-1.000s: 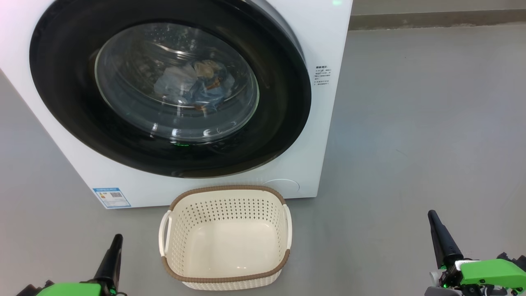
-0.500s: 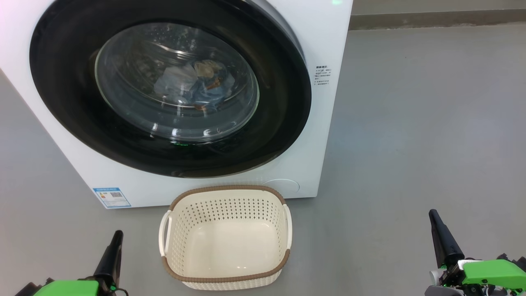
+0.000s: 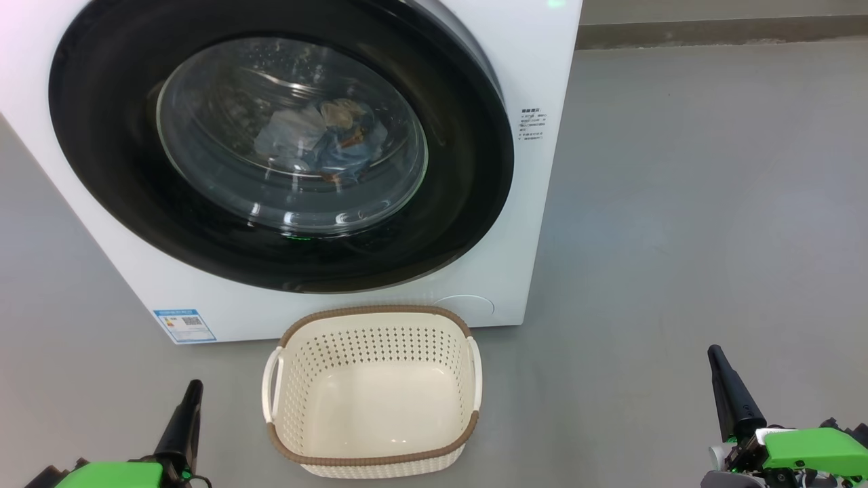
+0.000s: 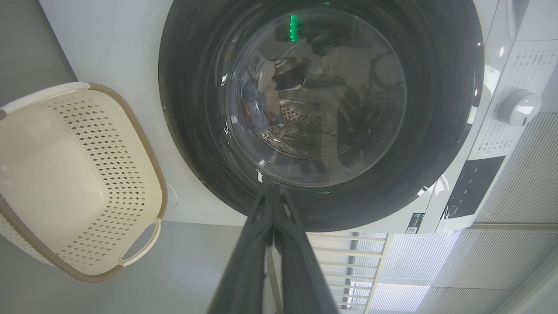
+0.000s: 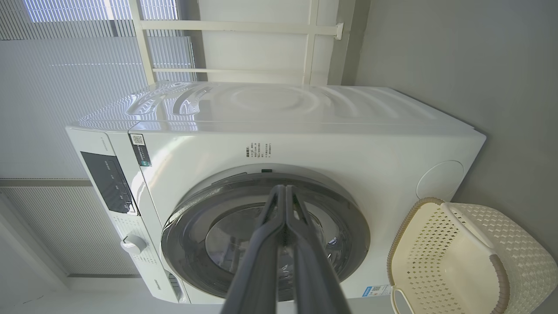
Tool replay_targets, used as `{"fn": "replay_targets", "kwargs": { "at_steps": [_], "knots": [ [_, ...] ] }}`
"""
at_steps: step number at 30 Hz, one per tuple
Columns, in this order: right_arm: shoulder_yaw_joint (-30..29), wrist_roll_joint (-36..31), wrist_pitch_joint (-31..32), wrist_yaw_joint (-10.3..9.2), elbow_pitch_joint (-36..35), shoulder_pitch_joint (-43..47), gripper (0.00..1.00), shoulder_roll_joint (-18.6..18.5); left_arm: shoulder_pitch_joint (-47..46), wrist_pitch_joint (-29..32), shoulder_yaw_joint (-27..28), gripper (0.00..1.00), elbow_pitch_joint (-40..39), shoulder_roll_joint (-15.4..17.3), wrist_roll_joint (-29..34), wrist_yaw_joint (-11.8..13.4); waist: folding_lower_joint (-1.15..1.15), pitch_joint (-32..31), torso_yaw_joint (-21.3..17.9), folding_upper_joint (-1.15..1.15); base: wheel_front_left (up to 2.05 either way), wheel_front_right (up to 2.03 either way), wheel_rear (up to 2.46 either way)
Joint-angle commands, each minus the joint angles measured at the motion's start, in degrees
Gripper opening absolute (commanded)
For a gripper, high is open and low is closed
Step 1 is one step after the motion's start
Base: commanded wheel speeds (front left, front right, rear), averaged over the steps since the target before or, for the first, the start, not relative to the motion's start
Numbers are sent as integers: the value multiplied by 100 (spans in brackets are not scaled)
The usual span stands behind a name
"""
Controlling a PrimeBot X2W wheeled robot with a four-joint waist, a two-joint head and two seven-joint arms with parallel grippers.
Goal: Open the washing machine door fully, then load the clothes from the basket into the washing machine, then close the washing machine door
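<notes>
Jaws pressed together before the washing machine door (image 5: 196,244), basket (image 5: 427,253) beside.

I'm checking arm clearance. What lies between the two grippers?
The empty basket, on the floor nearer the left gripper than the right gripper; the rest is bare floor. The head view shows it.

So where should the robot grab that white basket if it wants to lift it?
Probably the left side handle of the basket. It loops out from the wall, leaving a gap a finger could slip into. The basket stands upright on the floor, so come down from above with the left gripper, which is nearest.
</notes>
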Motion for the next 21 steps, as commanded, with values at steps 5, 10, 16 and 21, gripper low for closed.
{"fn": "replay_targets", "kwargs": {
  "at_steps": [5,10,16,21],
  "knots": [
    [126,30,47,-5,-174,-217,0,-19,-233,29,201,0,-104,69,-45,-17,0,0,0,0,0,0,0],
    [126,30,46,-5,-174,-217,0,-19,-234,30,202,0,-104,68,-44,-17,0,0,0,0,0,0,0],
    [126,30,46,-5,-174,-217,0,-19,-234,31,204,0,-104,67,-43,-17,0,0,0,0,0,0,0],
    [126,30,46,-5,-174,-217,0,-19,-234,32,205,0,-104,67,-42,-17,0,0,0,0,0,0,0]
  ]
}}
